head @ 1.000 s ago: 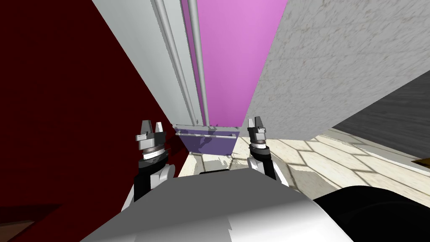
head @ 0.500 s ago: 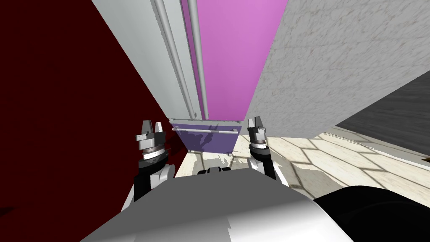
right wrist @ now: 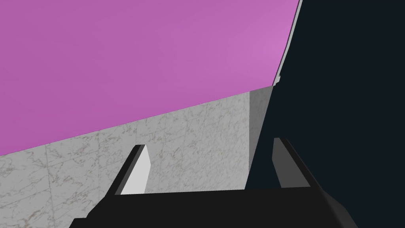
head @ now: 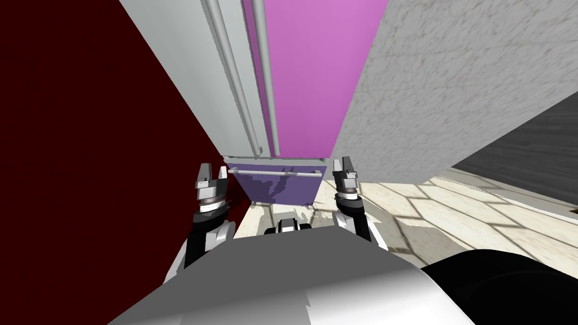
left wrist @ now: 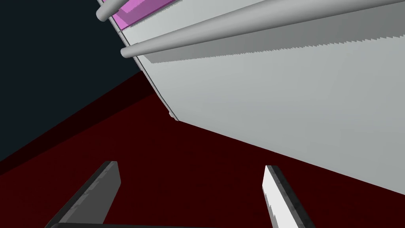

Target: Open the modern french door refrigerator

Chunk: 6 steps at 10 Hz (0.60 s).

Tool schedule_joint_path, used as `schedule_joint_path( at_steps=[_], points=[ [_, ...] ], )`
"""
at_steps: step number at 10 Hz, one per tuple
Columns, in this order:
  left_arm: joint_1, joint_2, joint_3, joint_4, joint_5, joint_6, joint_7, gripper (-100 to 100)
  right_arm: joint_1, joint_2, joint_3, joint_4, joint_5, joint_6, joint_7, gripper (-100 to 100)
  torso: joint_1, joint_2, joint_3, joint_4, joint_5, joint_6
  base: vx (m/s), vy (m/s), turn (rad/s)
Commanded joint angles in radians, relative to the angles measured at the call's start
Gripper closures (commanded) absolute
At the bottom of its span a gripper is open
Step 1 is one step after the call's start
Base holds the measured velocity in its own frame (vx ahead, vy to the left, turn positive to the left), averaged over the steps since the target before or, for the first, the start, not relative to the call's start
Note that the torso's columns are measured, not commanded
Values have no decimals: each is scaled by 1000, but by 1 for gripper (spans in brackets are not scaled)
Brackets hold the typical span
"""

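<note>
The refrigerator stands straight ahead, with a light grey left door (head: 192, 73), a pink right door (head: 307, 73) and a purple bottom drawer (head: 276, 189). Two grey bar handles (head: 234, 84) run side by side along the doors' meeting edge. My left gripper (head: 211, 174) is open by the drawer's left end, below the grey door (left wrist: 277, 103) and its handle (left wrist: 237, 29), touching nothing. My right gripper (head: 344, 165) is open at the drawer's right end. It faces the pink door (right wrist: 138, 59), empty.
A dark red wall (head: 84, 141) closes in on the left, close beside my left gripper. A marbled grey wall (head: 451, 84) flanks the fridge on the right. A horizontal bar handle (head: 276, 174) crosses the drawer's top. Pale tiled floor (head: 451, 214) spreads to the right.
My left gripper has opened wider, turned, and shifted right toward the drawer's left end. The fridge sits slightly higher in the head view, so I have moved a little. The right arm is unchanged.
</note>
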Motion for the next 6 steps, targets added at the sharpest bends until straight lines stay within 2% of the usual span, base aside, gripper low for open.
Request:
schedule_joint_path(
  at_steps=[1, 6],
  points=[
    [-12, 23, -7, 66, -7, -33, -8, -100, 0, 0, 0, 0, 0, 0, 0, 0, -1, 1, 1, 1, 0, 0, 46, 13, -26],
    [-42, 49, -25, 212, -23, -104, -27, -100, 0, 0, 0, 0, 0, 0, 0, 0, -1, 2, 1, 1, 0, 0, 53, 24, -30]
  ],
)
